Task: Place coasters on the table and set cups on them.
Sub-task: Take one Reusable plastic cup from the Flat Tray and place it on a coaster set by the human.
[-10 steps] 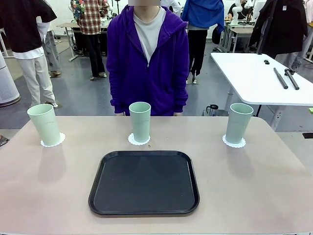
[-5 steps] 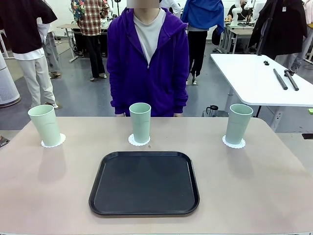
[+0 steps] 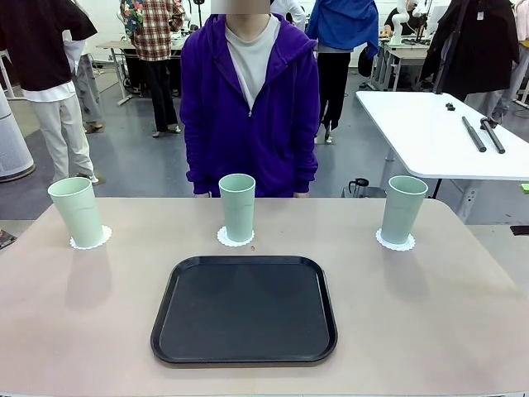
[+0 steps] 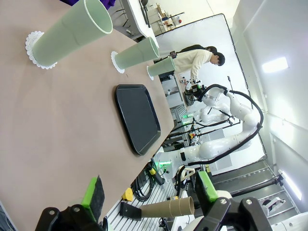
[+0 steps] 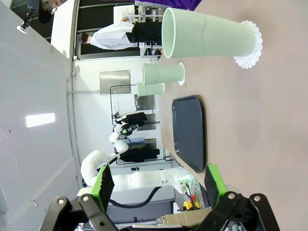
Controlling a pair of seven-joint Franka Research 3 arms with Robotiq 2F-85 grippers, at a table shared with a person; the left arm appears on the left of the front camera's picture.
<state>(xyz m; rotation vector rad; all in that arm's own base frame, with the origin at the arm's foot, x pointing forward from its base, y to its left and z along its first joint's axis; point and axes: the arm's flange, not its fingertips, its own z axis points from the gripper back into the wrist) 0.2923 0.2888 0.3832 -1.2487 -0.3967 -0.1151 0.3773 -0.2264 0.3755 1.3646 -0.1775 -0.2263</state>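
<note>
On the table (image 3: 430,306), the left cup (image 3: 76,212) has not moved since a second ago.

The near edge of the surface (image 3: 463,331) runs off the bottom of the front view, and its left and right ends are cut by the sides. Each cup (image 3: 237,207) covers the middle of its coaster (image 3: 235,238), leaving just the lacy rim. Behind the surface, the person's (image 3: 250,99) hands and legs are hidden.
</note>
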